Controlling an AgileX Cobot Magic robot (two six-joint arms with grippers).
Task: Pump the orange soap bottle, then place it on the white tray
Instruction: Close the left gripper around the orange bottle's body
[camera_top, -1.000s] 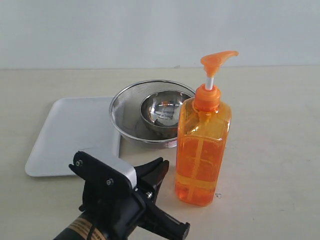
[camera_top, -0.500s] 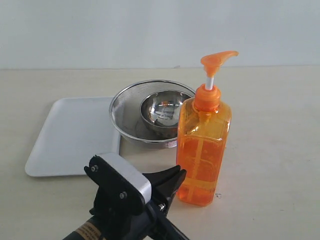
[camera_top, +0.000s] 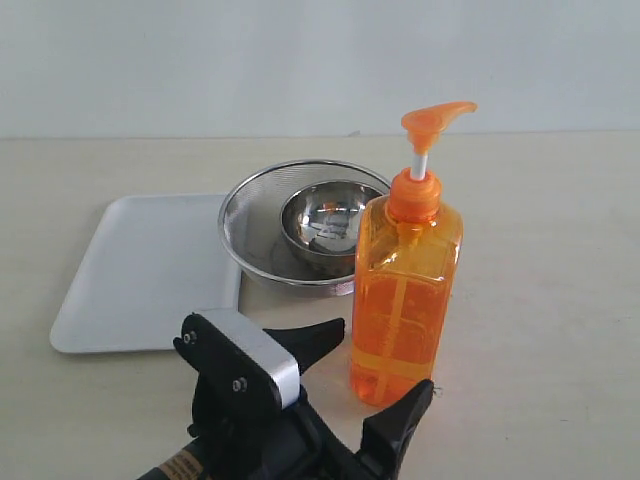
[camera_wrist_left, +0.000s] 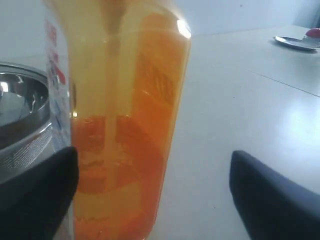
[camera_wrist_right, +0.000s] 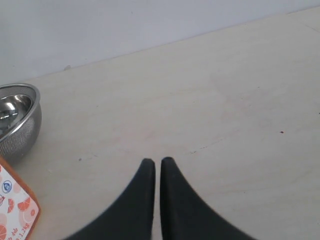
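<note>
Down at the near edge of the worktop (camera_top: 540, 250), we had the left claw (camera_top: 380, 355) standing wide, and the orange soap bottle (camera_top: 405, 290) was right between its jaws! One finger sat left of the bottle's lower body, and the other rose on its near right side. The left wrist view of the left claw (camera_wrist_left: 150, 200) told the same story. The bottle (camera_wrist_left: 125, 125) took up only the left part of the gap, with one finger just at its edge and the other well clear. As far as we could judge, nothing was gripped yet.

The bottle stood upright on the worktop, long axis straight up, with the pump head (camera_top: 435, 118) raised and its spout pointing right. That was the relation that mattered: claw low at the body, pump head high above it. The white tray (camera_top: 140, 265) lay to the left, apart from the bottle. The strainer bowl (camera_top: 250, 215), with a steel bowl (camera_top: 325, 215) inside it, sat just far-left of the bottle.

The right claw (camera_wrist_right: 158, 162) was pressed shut on nothing over bare worktop, and only a corner of the bottle's label showed in its view. So the left arm was clearly the nearer one. We reckoned a squeeze on the body would steady the bottle, leaving the pump to the right claw, then a carry leftward past the strainer.
</note>
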